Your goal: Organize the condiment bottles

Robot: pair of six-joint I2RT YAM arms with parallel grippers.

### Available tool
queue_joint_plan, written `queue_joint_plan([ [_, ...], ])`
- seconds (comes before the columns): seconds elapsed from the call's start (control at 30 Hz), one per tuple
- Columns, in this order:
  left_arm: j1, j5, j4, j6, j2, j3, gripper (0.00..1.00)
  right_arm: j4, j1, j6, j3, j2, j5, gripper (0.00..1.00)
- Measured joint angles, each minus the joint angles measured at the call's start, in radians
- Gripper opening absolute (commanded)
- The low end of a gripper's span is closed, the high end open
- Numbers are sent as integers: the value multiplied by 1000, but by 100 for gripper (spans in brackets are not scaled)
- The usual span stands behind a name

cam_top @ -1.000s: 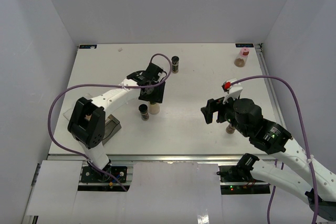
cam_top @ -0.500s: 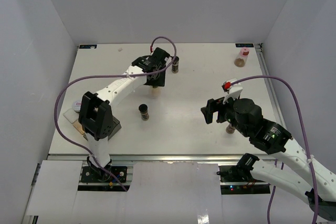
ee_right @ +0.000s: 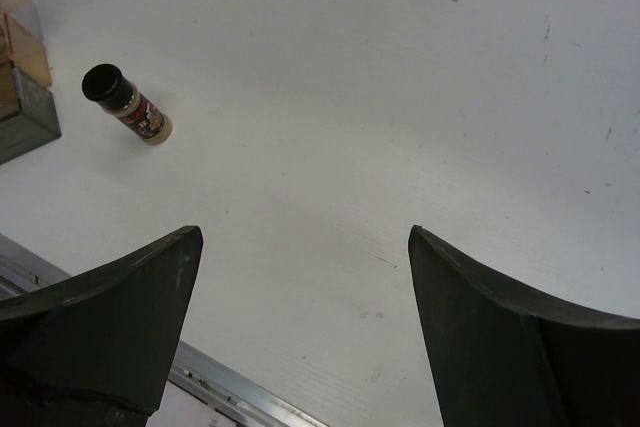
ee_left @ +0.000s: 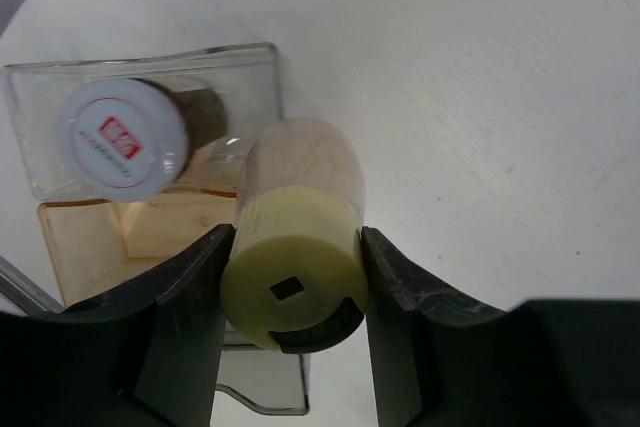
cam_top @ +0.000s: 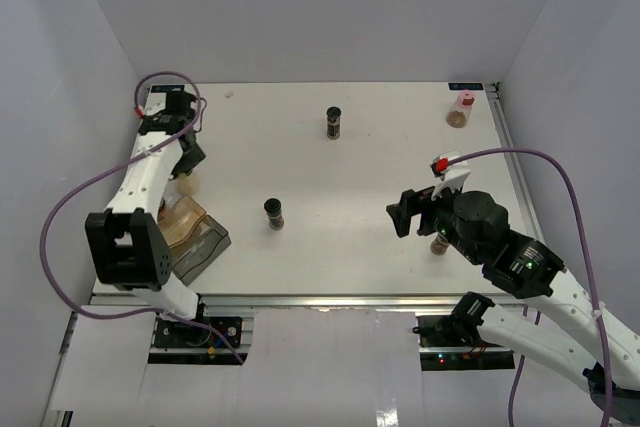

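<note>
Cream-coloured cap on spice jar (ee_left: 300, 182) gripped by left end effector (ee_left: 293, 292), just above clear acrylic rack (ee_left: 200, 55); white-capped jar (ee_left: 122, 137) sits in rack. Right end effector (ee_right: 302, 234) wide, holding nothing, well right of rack; black-capped jar (cam_top: 274, 213) stands between.

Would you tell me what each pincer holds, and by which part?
Left pincer: the cream-capped jar, pinched by its cap. Right pincer: open, holding nothing.
</note>
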Motion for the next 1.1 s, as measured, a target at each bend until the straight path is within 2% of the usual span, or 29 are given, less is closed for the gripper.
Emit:
queue_joint_plan([
  [0.13, 125, 5, -21, -37, -179, -119, 0, -3, 0, 1, 9, 5, -15, 90],
  [0.3, 199, -16, -42, -68, -260, -173, 0, -7, 0, 2, 41, 22, -30, 90],
  [0.87, 216, 6, -83, -121, -336, -239, 0, -54, 0, 34, 92, 44, -99, 90],
  [1.1, 215, 24, -80, -147, -337, -327, 0, -61, 0, 45, 92, 39, -104, 90],
])
